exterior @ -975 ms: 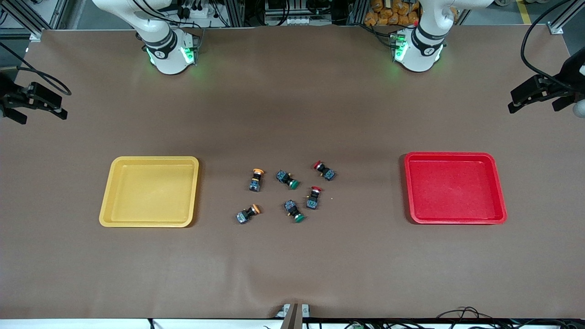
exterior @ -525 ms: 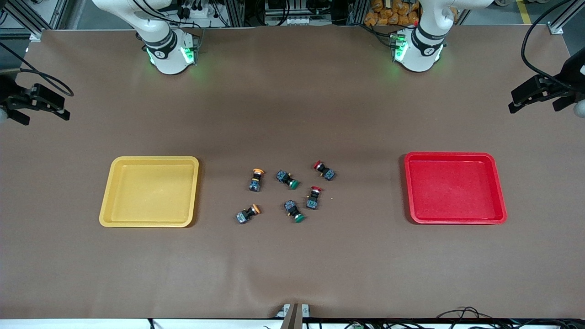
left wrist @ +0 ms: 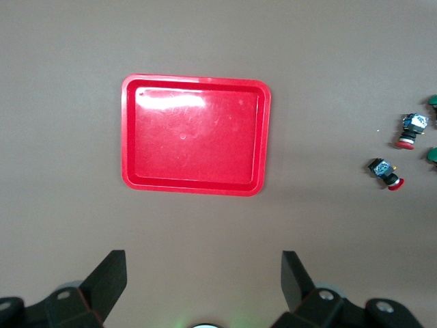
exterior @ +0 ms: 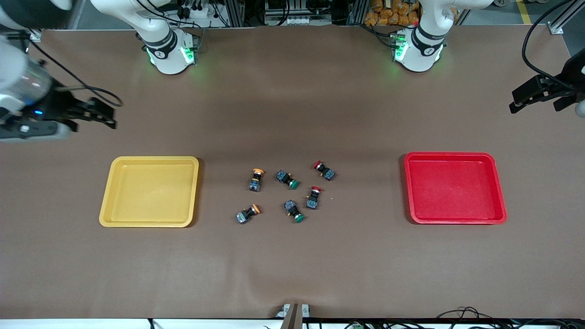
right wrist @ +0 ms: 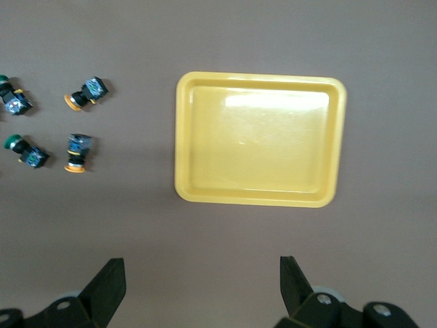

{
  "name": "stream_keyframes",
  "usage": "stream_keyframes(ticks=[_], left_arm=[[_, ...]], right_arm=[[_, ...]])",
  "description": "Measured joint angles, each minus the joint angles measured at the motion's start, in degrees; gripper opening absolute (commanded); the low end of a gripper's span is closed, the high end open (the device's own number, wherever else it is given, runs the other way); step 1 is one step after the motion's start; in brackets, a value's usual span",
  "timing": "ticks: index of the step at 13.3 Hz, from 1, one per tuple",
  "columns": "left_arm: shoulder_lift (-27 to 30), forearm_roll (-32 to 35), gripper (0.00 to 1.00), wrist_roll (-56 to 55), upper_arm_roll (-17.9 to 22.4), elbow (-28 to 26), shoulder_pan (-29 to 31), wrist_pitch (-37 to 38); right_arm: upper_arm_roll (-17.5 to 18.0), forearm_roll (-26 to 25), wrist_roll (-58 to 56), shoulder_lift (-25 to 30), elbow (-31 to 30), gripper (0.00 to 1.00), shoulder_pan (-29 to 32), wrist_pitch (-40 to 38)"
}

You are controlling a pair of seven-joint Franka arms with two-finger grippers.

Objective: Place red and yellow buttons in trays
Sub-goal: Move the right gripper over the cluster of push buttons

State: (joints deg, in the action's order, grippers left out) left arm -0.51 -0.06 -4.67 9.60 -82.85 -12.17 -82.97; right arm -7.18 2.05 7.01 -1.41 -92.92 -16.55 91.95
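Two yellow buttons [exterior: 256, 179] [exterior: 248, 213] and two red buttons [exterior: 324, 170] [exterior: 313, 198] lie on their sides in a loose cluster mid-table. The empty yellow tray [exterior: 149, 192] lies toward the right arm's end and the empty red tray [exterior: 454, 188] toward the left arm's end. My right gripper [exterior: 106, 117] hangs open over bare tabletop by the yellow tray's corner. In its wrist view [right wrist: 203, 273] I see the yellow tray [right wrist: 259, 140] and a yellow button [right wrist: 85, 92]. My left gripper [exterior: 513, 103] waits open at its table end. Its wrist view [left wrist: 203, 273] shows the red tray [left wrist: 196, 134] and a red button [left wrist: 386, 173].
Two green-capped buttons [exterior: 288, 179] [exterior: 295, 211] lie among the cluster, close to the red and yellow ones. The brown mat covers the whole table [exterior: 292, 265]. The arm bases [exterior: 170, 55] [exterior: 418, 52] stand along the table's edge farthest from the front camera.
My right arm has swung in from its table end toward the yellow tray, more of it now showing. The left arm, buttons and trays have not moved.
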Motion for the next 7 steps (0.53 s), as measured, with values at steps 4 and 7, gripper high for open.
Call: stream_keyframes(ticks=[4,7], left_arm=[[0.0,0.0,1.0,0.0,0.0,0.0,0.0,0.0],[0.0,0.0,1.0,0.0,0.0,0.0,0.0,0.0]], right_arm=[[0.1,-0.1,12.9,-6.8,0.1,1.0,-10.7,7.0],[0.1,0.1,20.3,-13.3,0.1,1.0,-16.4,13.5]])
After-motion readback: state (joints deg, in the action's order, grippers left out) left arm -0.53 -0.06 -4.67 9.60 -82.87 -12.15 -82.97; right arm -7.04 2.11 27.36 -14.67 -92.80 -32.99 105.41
